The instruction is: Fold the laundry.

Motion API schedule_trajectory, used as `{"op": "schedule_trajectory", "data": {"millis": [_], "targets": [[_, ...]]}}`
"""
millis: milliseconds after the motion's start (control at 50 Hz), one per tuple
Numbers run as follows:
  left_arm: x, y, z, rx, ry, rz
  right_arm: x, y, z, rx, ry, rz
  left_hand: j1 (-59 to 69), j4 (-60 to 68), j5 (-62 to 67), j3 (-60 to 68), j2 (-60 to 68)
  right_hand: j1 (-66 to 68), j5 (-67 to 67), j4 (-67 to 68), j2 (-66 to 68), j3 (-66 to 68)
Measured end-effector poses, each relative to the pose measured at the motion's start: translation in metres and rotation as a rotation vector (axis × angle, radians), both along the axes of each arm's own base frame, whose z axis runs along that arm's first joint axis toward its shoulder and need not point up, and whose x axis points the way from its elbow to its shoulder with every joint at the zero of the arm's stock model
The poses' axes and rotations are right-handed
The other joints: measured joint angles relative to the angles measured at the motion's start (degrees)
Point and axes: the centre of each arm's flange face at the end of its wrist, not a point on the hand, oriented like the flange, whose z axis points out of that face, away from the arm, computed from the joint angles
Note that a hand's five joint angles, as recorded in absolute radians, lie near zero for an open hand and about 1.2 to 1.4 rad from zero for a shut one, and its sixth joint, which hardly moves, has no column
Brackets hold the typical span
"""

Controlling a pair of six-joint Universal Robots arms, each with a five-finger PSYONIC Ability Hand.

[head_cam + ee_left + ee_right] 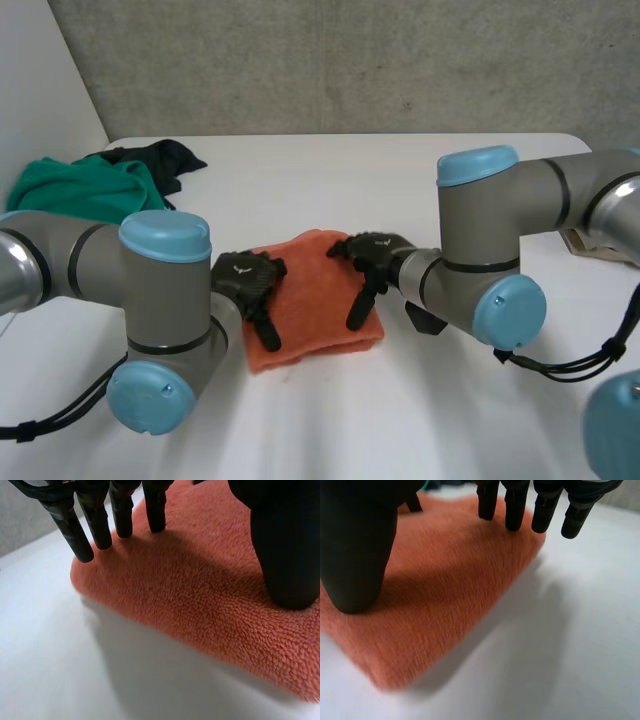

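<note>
as left hand point(248, 280), right hand point(375, 255) touch orange towel point(312, 300) | fingers point(102, 525) straight

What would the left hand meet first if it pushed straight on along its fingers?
The orange towel: the left hand points its straight fingers down at the towel's edge, tips at or just above the pile. Contact is hard to judge; the table lies beneath.
</note>
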Motion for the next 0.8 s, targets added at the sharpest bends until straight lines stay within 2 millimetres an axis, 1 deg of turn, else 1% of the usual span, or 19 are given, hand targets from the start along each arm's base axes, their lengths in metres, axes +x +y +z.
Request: {"op": "schedule_trajectory", "data": {"millis": [40, 100, 200, 240, 280, 300, 320, 340, 360, 380, 400, 420, 440, 500, 520, 560, 620, 700, 800], "targets": [[0.004, -0.001, -0.002, 0.010, -0.020, 0.015, -0.001, -0.001, -0.006, -0.005, 0.040, 0.008, -0.5, 0.0, 0.0, 0.0, 0.0, -0.2, 0.0, 0.0, 0.0, 0.0], [0.009, -0.003, 0.000, 0.014, -0.035, 0.025, -0.004, -0.005, -0.008, -0.051, 0.098, 0.008, -2.4, 0.0, 0.0, 0.0, 0.0, -1.9, 0.0, 0.0, 0.0, 0.0], [0.014, -0.003, 0.021, -0.019, -0.014, 0.017, -0.010, -0.009, 0.008, -0.183, 0.157, -0.002, -2.6, -0.1, -0.5, 0.0, 0.0, -1.9, 0.0, 0.0, 0.0, 0.0], [0.014, -0.003, 0.041, -0.055, 0.023, -0.005, -0.013, -0.008, 0.024, -0.269, 0.170, -0.005, -2.7, -1.4, -1.0, -1.2, 0.0, -1.9, 0.0, 0.0, 0.0, 0.0], [0.014, -0.003, 0.052, -0.076, 0.047, -0.022, -0.014, -0.006, 0.034, -0.322, 0.173, -0.005, -2.7, -1.5, -1.0, -1.5, 0.0, -1.9, 0.0, 0.0, 0.0, 0.0], [0.013, -0.004, 0.061, -0.096, 0.068, -0.036, -0.014, -0.004, 0.039, -0.351, 0.171, -0.003, -2.7, -1.5, -1.0, -1.6, 0.0, -1.9, 0.0, 0.0, 0.0, 0.0], [0.013, -0.005, 0.074, -0.129, 0.104, -0.060, -0.014, 0.002, 0.047, -0.397, 0.164, 0.002, -2.7, -1.5, -1.0, -1.6, 0.0, -1.9, 0.0, 0.0, 0.0, 0.0], [0.013, -0.005, 0.074, -0.129, 0.104, -0.060, -0.014, 0.002, 0.047, -0.397, 0.164, 0.002, -2.7, -1.5, -1.0, -1.6, 0.0, -1.9, 0.0, 0.0, 0.0, 0.0], [0.012, -0.006, 0.092, -0.175, 0.151, -0.096, -0.012, 0.013, 0.051, -0.443, 0.151, 0.021, -2.7, -1.5, -1.0, -1.6, 0.0, -1.9, 0.0, 0.0, 0.0, 0.0], [0.011, -0.008, 0.101, -0.199, 0.174, -0.115, -0.011, 0.020, 0.052, -0.461, 0.143, 0.032, -2.7, -1.5, -1.0, -1.6, 0.0, -1.9, 0.0, 0.0, 0.0, 0.0], [0.011, -0.009, 0.110, -0.224, 0.198, -0.138, -0.009, 0.031, 0.051, -0.484, 0.130, 0.052, -2.7, -1.5, -1.0, -1.6, 0.0, -1.9, 0.0, 0.0, 0.0, 0.0], [0.011, -0.009, 0.110, -0.224, 0.198, -0.138, -0.009, 0.031, 0.051, -0.484, 0.130, 0.052, -2.7, -1.5, -1.0, -1.6, 0.0, -1.9, 0.0, 0.0, 0.0, 0.0], [0.009, -0.012, 0.125, -0.264, 0.236, -0.183, -0.006, 0.048, 0.046, -0.502, 0.115, 0.086, -2.7, -1.5, -1.0, -1.6, 0.0, -1.9, 0.0, 0.0, 0.0, 0.0], [0.006, -0.013, 0.139, -0.293, 0.270, -0.247, -0.003, 0.067, 0.037, -0.510, 0.103, 0.121, -2.7, -1.5, -1.0, -1.6, 0.0, -1.9, 0.0, 0.0, 0.0, 0.0], [0.003, -0.012, 0.146, -0.300, 0.291, -0.303, -0.002, 0.081, 0.026, -0.508, 0.098, 0.151, -2.7, -1.5, -1.0, -1.6, 0.0, -1.9, 0.0, 0.0, 0.0, 0.0], [-0.001, -0.009, 0.153, -0.296, 0.314, -0.381, -0.001, 0.096, 0.015, -0.506, 0.091, 0.182, -2.7, -1.5, -1.0, -1.6, 0.0, -1.8, 0.0, 0.0, 0.0, 0.0], [-0.006, -0.004, 0.158, -0.274, 0.338, -0.480, 0.001, 0.109, 0.002, -0.510, 0.080, 0.210, -2.7, -1.5, -1.0, -1.6, 0.0, -1.8, 0.0, 0.0, 0.0, 0.0], [-0.010, 0.006, 0.161, -0.232, 0.365, -0.605, 0.007, 0.116, -0.016, -0.530, 0.060, 0.230, -2.7, -1.5, -1.0, -1.6, 0.0, -1.7, 0.0, 0.0, 0.0, 0.0], [-0.013, 0.012, 0.162, -0.210, 0.377, -0.661, 0.014, 0.111, -0.033, -0.566, 0.049, 0.234, -2.7, -1.5, -1.0, -1.6, 0.0, -1.7, 0.1, 0.2, 0.2, 0.1]]}}
